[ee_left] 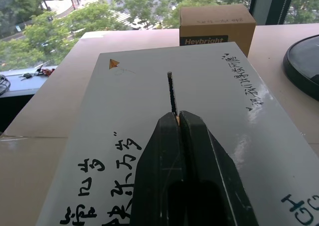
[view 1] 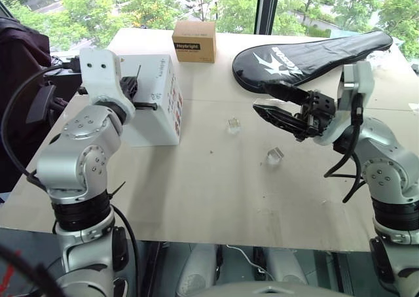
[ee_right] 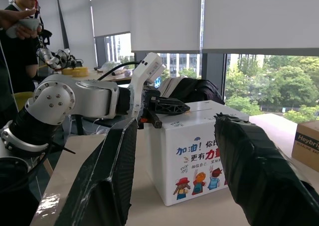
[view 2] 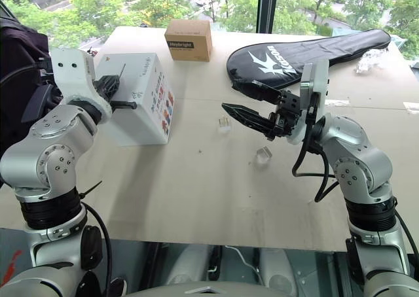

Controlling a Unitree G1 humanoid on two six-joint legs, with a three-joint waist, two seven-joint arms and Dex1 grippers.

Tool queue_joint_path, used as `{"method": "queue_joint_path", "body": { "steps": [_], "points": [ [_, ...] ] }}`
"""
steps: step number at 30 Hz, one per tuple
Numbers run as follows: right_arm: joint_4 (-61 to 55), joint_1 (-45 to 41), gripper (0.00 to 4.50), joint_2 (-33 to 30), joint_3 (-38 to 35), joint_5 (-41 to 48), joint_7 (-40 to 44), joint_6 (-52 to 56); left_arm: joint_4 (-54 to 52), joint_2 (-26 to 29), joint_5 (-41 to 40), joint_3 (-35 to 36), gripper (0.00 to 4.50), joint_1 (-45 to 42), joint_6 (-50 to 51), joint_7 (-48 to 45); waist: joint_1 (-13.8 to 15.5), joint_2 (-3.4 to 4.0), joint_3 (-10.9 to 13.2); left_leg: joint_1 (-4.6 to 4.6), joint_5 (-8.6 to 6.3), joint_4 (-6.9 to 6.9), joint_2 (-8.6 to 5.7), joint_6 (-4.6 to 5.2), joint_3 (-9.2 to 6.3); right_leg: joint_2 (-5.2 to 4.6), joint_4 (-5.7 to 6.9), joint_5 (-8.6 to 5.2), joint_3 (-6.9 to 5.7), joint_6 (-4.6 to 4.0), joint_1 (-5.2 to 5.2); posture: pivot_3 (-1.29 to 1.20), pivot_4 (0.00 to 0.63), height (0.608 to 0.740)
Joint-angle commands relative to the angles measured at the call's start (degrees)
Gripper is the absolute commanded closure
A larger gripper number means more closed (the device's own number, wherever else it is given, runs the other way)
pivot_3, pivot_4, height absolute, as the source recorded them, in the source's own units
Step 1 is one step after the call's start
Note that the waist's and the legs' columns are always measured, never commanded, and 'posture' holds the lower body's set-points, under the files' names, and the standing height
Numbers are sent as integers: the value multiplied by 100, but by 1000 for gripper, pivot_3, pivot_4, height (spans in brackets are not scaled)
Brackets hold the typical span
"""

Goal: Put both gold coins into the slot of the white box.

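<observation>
My left claw hovered over the top of the white box, its two black fingers pressed together, tips at the near end of the slot. A small orange-gold speck showed between the tips; I could not tell what it was. The slot ran as a thin dark slit down the handwritten top face, away from my fingertips. The box stood on the tabletop at my left, its side with small colourful pictures turned toward the middle.

My right claw hung above the tabletop, pointing leftward toward the box, its fingers spread apart and holding nothing. Two small clear cubes lay on the bare board: one between the box and my right claw, the other nearer me, just below that claw. Neither touched the box or a finger.

Behind the white box stood a brown carton marked Heybright, and a black racket case lay across the far right of the tabletop. In the right wrist view, a person stood in the background beyond my left arm.
</observation>
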Motion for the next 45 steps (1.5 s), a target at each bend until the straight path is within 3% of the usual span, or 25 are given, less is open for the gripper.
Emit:
{"method": "queue_joint_path", "body": {
  "steps": [1, 8, 13, 17, 23, 30, 45],
  "points": [
    [-201, -21, 1777, 7, -177, 19, 17, -78, 45, -18, 127, 14, 3920, 6, 74, -22, 0, 0, 0, 0, 0, 0, 0, 0, 0, 0, 0, 0, 0, 0, 0, 0, 150, 740],
    [-184, 53, 1777, -26, -78, -237, -111, -57, 120, 47, 424, 45, 985, -70, -549, -139, 15, 0, 0, -6, 0, 10, -3, 0, -4, -3, -1, 0, -3, 0, 0, 0, 150, 740],
    [-100, 240, 1777, 29, 465, -1204, -607, 15, 119, 156, 131, 275, 985, -267, -1399, -839, 6, -1, 0, -14, 0, 26, -3, 0, -11, -3, 0, 1, -9, -1, 1, 0, 150, 740],
    [647, 180, 1777, 395, 1425, -2685, -1332, -158, -491, 549, -1334, 582, 985, 54, -1605, -2760, -76, -6, -3, -13, 1, 27, 1, -3, -5, -2, -1, 0, -6, -1, 0, 0, 150, 740],
    [2234, -468, 1777, 1549, 1694, -3643, -2472, 10, -1556, 1878, -2385, 653, 985, 2165, -987, -4503, -202, -4, 1, -12, 1, 18, -1, -4, 2, 5, -2, 0, 14, -2, -16, 0, 150, 740],
    [3341, -834, 1777, 2428, 1750, -4194, -2804, -485, -1490, 1782, -2061, 786, 985, 3080, -1367, -4220, -136, -1, 1, -9, 1, 14, -4, -5, -14, 6, 1, 0, 7, -4, -11, 0, 150, 740],
    [4027, -931, 1777, 2990, 1501, -4679, -3233, -802, -1612, 1537, -1927, 686, 985, 3425, -1633, -3733, -170, -1, 1, -9, 1, 7, -9, -6, -14, 1, -1, 1, 7, -4, -15, 0, 150, 740]
  ]
}}
